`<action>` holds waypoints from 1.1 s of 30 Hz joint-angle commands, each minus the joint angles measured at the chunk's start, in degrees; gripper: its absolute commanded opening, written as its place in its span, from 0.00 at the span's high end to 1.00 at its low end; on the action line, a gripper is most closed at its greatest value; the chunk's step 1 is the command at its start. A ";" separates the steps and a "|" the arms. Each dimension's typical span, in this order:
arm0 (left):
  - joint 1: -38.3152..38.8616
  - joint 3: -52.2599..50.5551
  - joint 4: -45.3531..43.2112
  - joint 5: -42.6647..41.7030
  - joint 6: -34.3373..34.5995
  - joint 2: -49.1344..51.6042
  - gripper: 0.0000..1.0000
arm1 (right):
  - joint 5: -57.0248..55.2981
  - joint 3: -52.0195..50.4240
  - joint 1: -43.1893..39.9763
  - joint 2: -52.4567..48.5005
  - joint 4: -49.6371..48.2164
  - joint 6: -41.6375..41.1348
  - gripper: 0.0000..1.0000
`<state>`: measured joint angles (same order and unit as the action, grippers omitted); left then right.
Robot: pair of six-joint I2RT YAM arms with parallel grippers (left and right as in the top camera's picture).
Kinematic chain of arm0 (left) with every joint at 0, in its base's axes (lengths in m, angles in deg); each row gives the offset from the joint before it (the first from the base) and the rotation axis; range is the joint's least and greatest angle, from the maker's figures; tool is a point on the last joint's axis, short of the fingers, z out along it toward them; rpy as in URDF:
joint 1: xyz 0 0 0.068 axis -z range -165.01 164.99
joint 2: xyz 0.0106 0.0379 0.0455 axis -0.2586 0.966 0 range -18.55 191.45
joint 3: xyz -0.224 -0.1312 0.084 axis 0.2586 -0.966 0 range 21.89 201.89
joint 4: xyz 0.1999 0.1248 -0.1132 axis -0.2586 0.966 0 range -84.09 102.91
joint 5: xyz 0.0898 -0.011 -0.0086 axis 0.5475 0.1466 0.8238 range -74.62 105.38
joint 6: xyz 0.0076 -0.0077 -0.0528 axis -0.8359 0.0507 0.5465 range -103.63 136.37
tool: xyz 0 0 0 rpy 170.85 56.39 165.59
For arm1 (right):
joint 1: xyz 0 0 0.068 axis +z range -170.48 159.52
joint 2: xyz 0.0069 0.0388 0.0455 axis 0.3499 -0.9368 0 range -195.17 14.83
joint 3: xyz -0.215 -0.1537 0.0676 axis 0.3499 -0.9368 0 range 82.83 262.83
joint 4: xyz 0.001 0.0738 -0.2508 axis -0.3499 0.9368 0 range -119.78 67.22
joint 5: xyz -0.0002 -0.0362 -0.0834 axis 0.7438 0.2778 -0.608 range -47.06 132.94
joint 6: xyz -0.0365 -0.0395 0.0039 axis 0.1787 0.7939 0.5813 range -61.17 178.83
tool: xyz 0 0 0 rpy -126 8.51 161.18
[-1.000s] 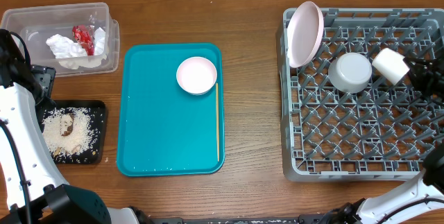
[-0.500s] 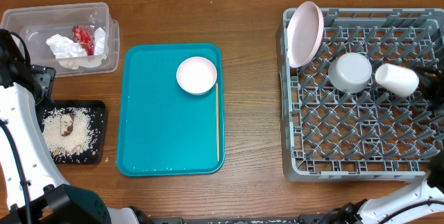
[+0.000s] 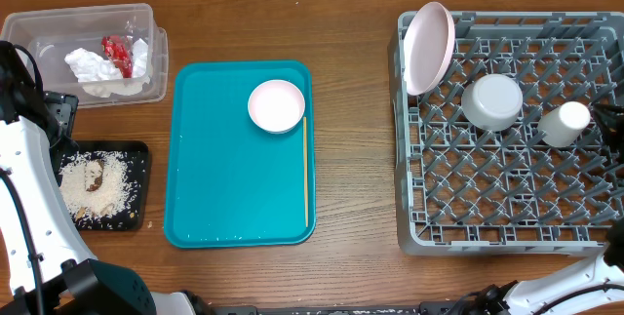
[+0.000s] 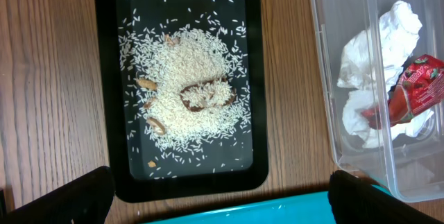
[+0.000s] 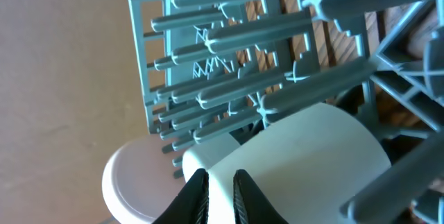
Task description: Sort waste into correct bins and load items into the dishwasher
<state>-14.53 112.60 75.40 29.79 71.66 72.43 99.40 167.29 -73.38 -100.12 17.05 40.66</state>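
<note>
The cup (image 3: 565, 122) is just beside the nearly closed right end effector (image 5: 220, 197) inside the rack (image 3: 487, 240) at the right edge of the surface (image 3: 361, 159), while the left end effector (image 4: 220, 200) is spread open above the rice tray (image 4: 104, 78) at the left edge.

My feed shows a matt, grained wooden table (image 3: 351, 159) under a glossy teal plastic tray (image 3: 224, 188), a pale wooden chopstick (image 3: 305, 174) and a smooth pink dish (image 3: 276, 105). On the right, the grey plastic rack (image 3: 507, 240) looks semi-matt, with a smooth pink plate (image 3: 429, 47), a matt grey bowl (image 3: 491, 100) and a smooth white cup (image 3: 564, 123). On the left I see a clear plastic bin (image 3: 58, 27), crumpled white paper (image 4: 388, 37), a shiny red wrapper (image 4: 413, 85) and a glossy black plastic tray (image 4: 104, 78) of rough rice (image 4: 187, 78).
</note>
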 commanded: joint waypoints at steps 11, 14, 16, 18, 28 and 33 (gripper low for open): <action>-0.09 0.09 0.13 0.98 -0.90 0.09 0.00 | -25.20 6.62 9.57 18.56 10.19 0.33 0.92; -0.09 0.09 0.11 0.98 -0.90 0.09 0.00 | -28.85 6.62 17.70 21.16 12.04 0.46 0.92; -0.09 0.09 0.13 1.01 -0.90 0.09 0.00 | -29.83 6.62 23.87 22.71 12.92 0.59 0.92; -0.09 0.09 0.13 1.01 -0.90 0.09 0.00 | -30.97 6.62 30.60 23.91 13.60 0.59 0.92; -0.09 0.09 0.13 0.98 -0.90 0.09 0.00 | -43.60 5.33 70.07 23.39 16.50 0.50 0.00; -0.09 0.09 0.13 1.01 -0.90 0.09 0.00 | -55.74 5.11 87.23 18.60 11.80 -7.74 0.00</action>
<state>-14.53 112.60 75.40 29.79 71.68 72.43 53.77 172.98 8.54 -78.92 30.29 38.14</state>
